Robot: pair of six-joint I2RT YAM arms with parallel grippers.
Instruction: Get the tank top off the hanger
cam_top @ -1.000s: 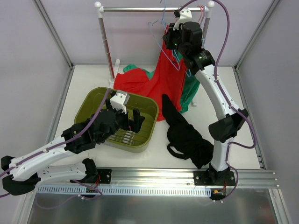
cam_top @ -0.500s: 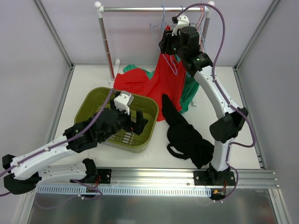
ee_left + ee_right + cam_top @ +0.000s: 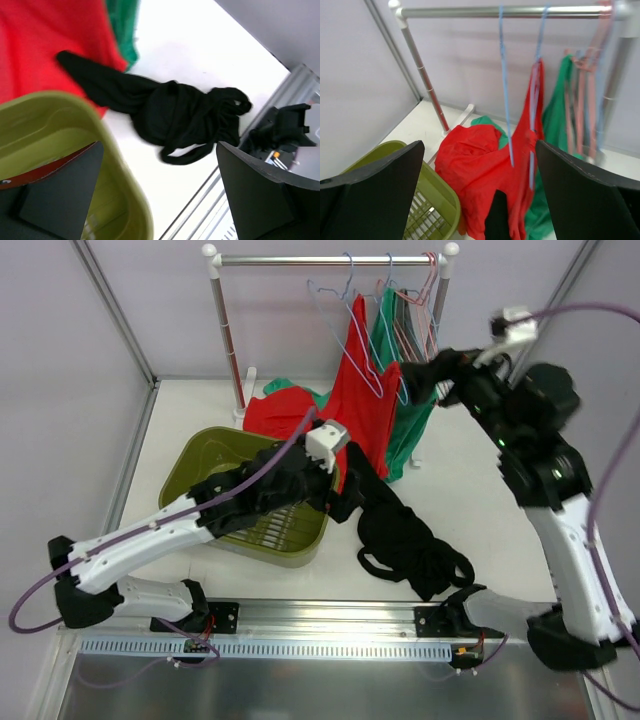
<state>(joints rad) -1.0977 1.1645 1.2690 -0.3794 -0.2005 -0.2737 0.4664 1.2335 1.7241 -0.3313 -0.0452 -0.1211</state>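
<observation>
The black tank top (image 3: 400,535) lies crumpled on the table, off any hanger, to the right of the green tub (image 3: 215,465). An empty light-blue hanger (image 3: 348,270) hangs on the rail (image 3: 300,259), and its wire (image 3: 504,75) also shows in the right wrist view. My left gripper (image 3: 335,495) is open high above the table, with nothing between its fingers (image 3: 60,195); the tank top (image 3: 170,110) lies ahead of it. My right gripper (image 3: 418,378) is open and empty, drawn back to the right of the rail.
A red top (image 3: 350,410) hangs from another blue hanger and trails onto the table. A green top (image 3: 405,430) and pink hangers (image 3: 425,285) fill the rail's right end. The rack's left post (image 3: 228,335) stands behind the tub. The tub's rim (image 3: 120,160) is under my left gripper.
My right gripper has opened, left the blue hanger on the rail and pulled back to the right. My left arm has swung right from over the tub toward the tank top's far end.
</observation>
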